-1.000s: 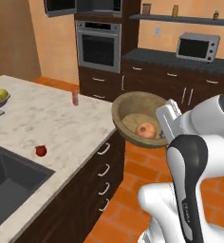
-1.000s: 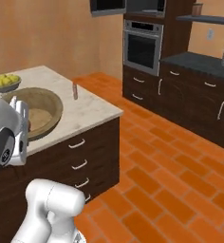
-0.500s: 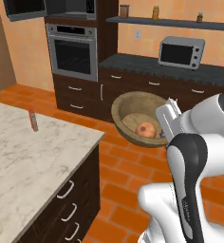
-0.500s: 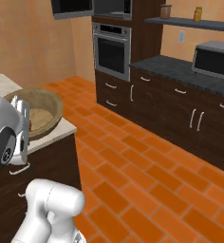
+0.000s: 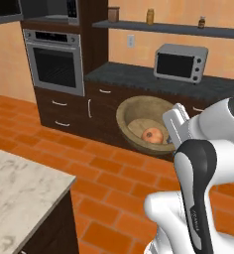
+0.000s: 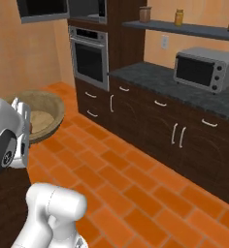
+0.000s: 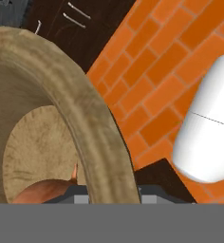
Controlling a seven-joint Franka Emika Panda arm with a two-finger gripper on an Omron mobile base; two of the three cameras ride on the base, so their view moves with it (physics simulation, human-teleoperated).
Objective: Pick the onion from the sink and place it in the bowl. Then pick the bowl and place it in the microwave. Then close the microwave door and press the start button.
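While onion (image 5: 153,135) sits inside, gripper (image 5: 174,130) pinches bowl (image 5: 134,115) rim.

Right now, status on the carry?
Gripper shut on the bowl rim, bowl held off the floor. Onion inside it. Microwave up left above the oven; open brick floor between.

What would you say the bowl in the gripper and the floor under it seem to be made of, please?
The bowl: probably wood, matte light brown with grainy streaks and a thick rim. The floor: likely terracotta brick or tile, shown by orange rectangles in staggered rows with paler joints; the finish looks matte.
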